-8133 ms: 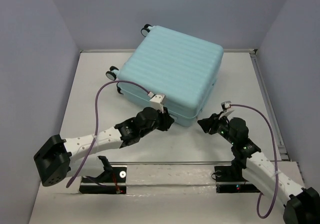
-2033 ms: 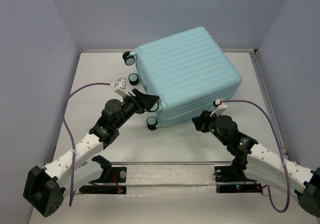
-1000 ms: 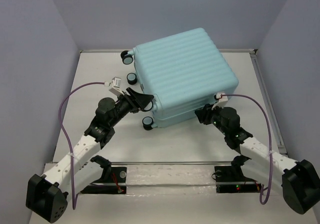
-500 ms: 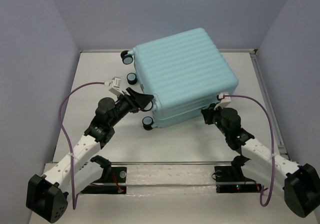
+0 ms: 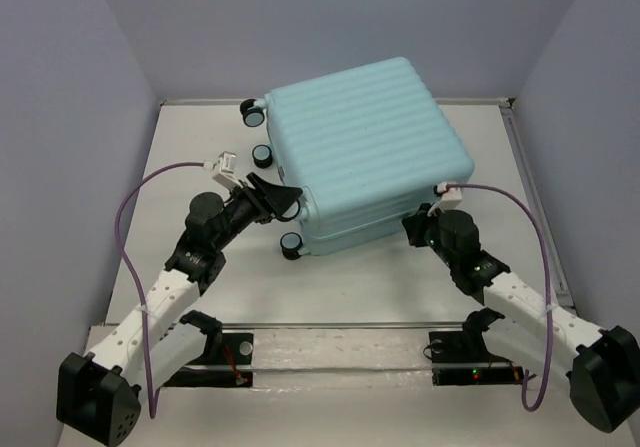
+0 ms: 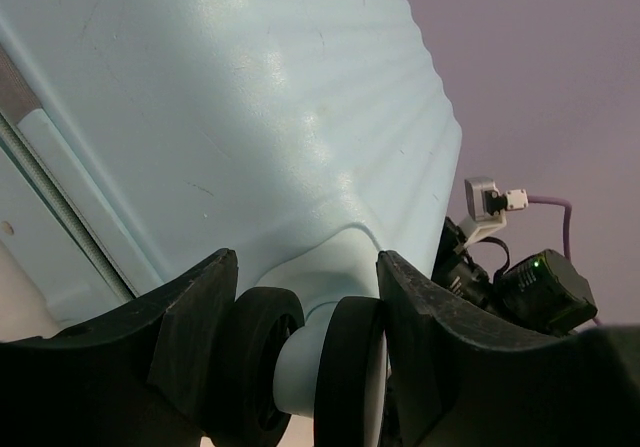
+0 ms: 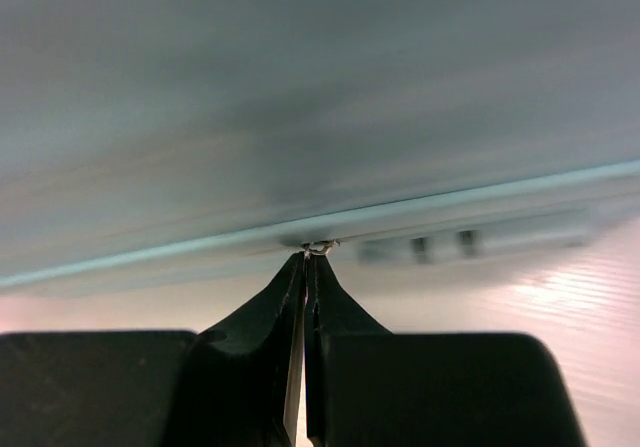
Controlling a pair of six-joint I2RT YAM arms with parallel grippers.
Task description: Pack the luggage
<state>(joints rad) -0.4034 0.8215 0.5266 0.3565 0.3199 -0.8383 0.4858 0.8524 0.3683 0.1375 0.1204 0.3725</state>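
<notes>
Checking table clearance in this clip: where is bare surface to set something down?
Bare white table lies left of the pale mint-blue ribbed hard-shell suitcase, in a strip along its right, and in front between left hand and right hand. Crowded near corners: left grips a black-and-white wheel, right shut at the seam.

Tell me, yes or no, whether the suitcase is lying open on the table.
No, in the top view the luggage lies shut, its two ribbed halves closed together with nothing of the inside showing.
</notes>
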